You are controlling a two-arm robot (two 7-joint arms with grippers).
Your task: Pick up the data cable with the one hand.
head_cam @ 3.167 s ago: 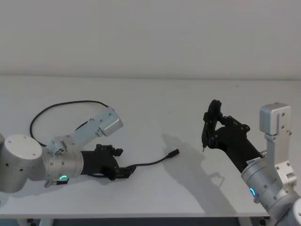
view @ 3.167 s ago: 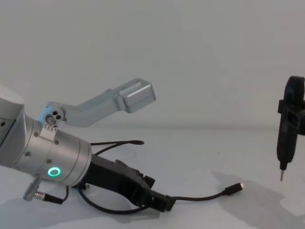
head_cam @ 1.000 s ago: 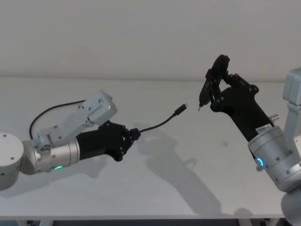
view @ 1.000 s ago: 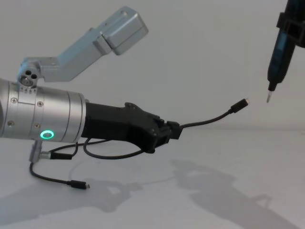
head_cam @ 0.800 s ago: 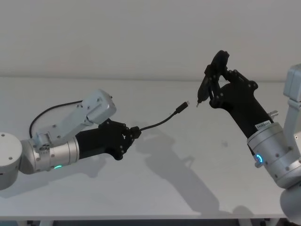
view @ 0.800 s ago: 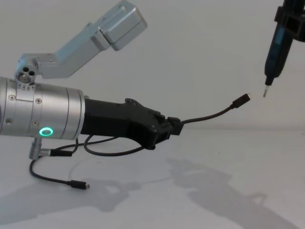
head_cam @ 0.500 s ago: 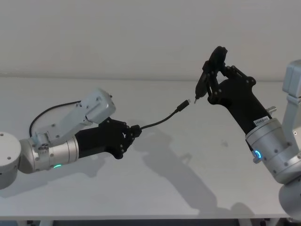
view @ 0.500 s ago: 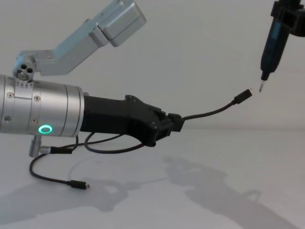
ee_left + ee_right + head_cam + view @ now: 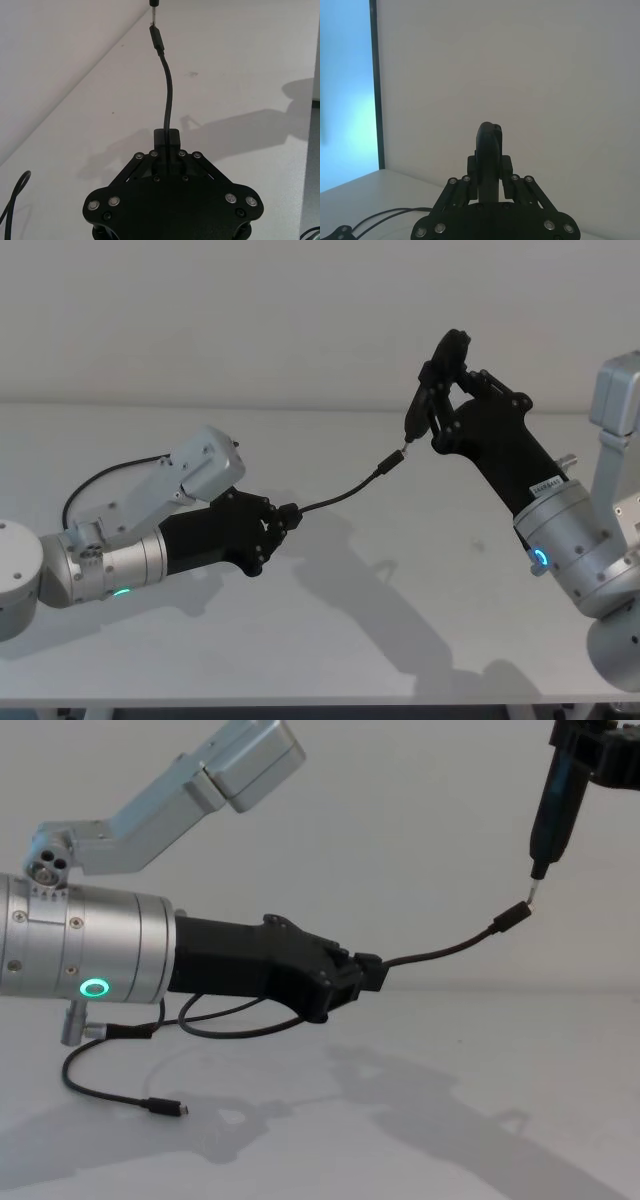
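One grip does the job: the angular matte black left gripper [image 9: 284,516] has its jaws clenched on the long thin black data cable [image 9: 345,494], held above the white worktop [image 9: 420,640]. A firm, steady hold seems wise, because the cable's small plug [image 9: 512,916] sits at the tip of the narrow black pointed tool [image 9: 555,800] clamped in the right gripper [image 9: 489,165].

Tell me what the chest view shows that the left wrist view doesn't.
Chest view: a side look, the data cable arching up from the left gripper, the wrist's green ring, and a small loose connector lying on the table. Left wrist view: the view straight along the cable, its plug lined up with the thin pointed tip. Both: the left gripper shut on the cable, plug at that tip.
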